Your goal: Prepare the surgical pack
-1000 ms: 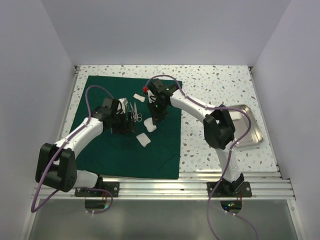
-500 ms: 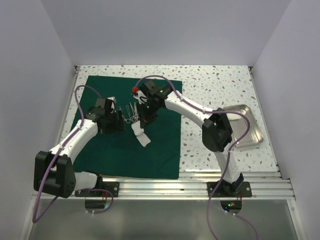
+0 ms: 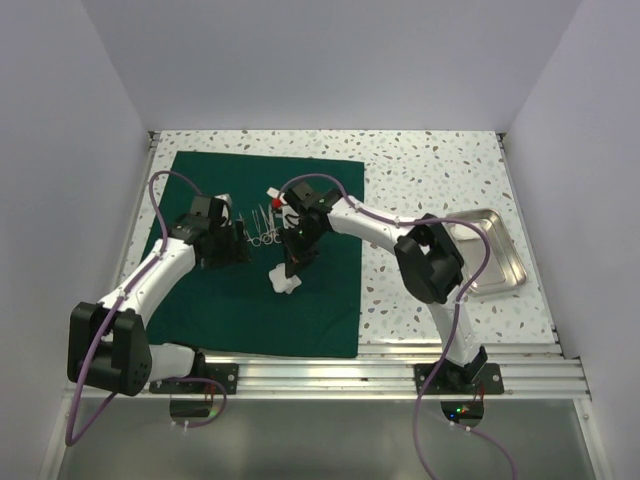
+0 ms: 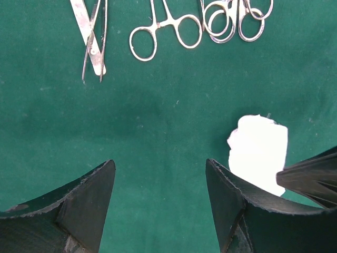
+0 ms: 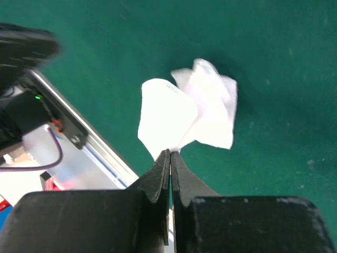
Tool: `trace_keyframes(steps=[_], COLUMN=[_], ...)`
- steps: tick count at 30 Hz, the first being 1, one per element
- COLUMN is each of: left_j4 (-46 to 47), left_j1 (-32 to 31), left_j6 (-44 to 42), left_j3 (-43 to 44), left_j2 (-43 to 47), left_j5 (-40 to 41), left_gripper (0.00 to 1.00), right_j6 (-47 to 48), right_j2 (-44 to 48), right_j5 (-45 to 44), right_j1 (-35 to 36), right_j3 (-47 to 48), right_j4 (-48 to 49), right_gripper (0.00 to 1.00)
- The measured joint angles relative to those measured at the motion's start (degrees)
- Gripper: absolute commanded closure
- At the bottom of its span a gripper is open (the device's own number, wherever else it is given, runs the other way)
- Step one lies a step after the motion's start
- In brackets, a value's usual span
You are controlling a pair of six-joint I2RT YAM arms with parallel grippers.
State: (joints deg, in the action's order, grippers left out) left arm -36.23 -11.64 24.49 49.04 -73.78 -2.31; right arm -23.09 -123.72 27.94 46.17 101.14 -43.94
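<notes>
Right gripper [image 5: 170, 154]: jaws pressed together, pinching the corner of a white gauze [image 5: 164, 118]. It points down over the middle of the cloth, toward its right side. Left gripper [image 4: 159, 164]: jaws spread wide with nothing between them, only bare cloth. I have it hovering low over the left-centre of the cloth, just left of the right gripper.

Worktop [image 3: 430, 170]: speckled white, walled on three sides.

Surgical pack [image 3: 200, 310]: a dark green sheet spread flat on the left half of the worktop. It runs from near the front edge almost to the back edge, with its left side close to the worktop's left edge.

Steel tray [image 3: 505, 265]: on bare worktop by the right edge, well apart from the cloth and partly behind the right arm's elbow.

Ring-handled instruments [image 4: 166, 31]: several in a row on the cloth, ahead of the left gripper, rings toward it. Tweezers [image 4: 92, 45] lie just left of them.

The gauze sits on the cloth, right of the left gripper's right finger. It looks like two flaps touching, and I can't tell if that's one piece or two.
</notes>
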Motion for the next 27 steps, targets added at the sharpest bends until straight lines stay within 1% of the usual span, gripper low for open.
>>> trace_keyframes(steps=[5, 10, 27], left_j4=[0.00, 0.00, 0.04], left_j1=[0.02, 0.07, 0.55], left_j6=[-0.02, -0.02, -0.04], left_j3=[0.00, 0.00, -0.02], left_j2=[0.00, 0.00, 0.00], left_j5=[-0.24, -0.46, -0.96], left_gripper=[0.27, 0.27, 0.27], right_j6=[-0.02, 0.22, 3.15], right_j2=[-0.09, -0.20, -4.28], right_j5=[0.04, -0.48, -6.19], right_j1=[0.00, 0.00, 0.00], right_j3=[-2.16, -2.16, -1.14], right_j4=[0.35, 0.37, -1.07], right_gripper=[1.00, 1.00, 1.00])
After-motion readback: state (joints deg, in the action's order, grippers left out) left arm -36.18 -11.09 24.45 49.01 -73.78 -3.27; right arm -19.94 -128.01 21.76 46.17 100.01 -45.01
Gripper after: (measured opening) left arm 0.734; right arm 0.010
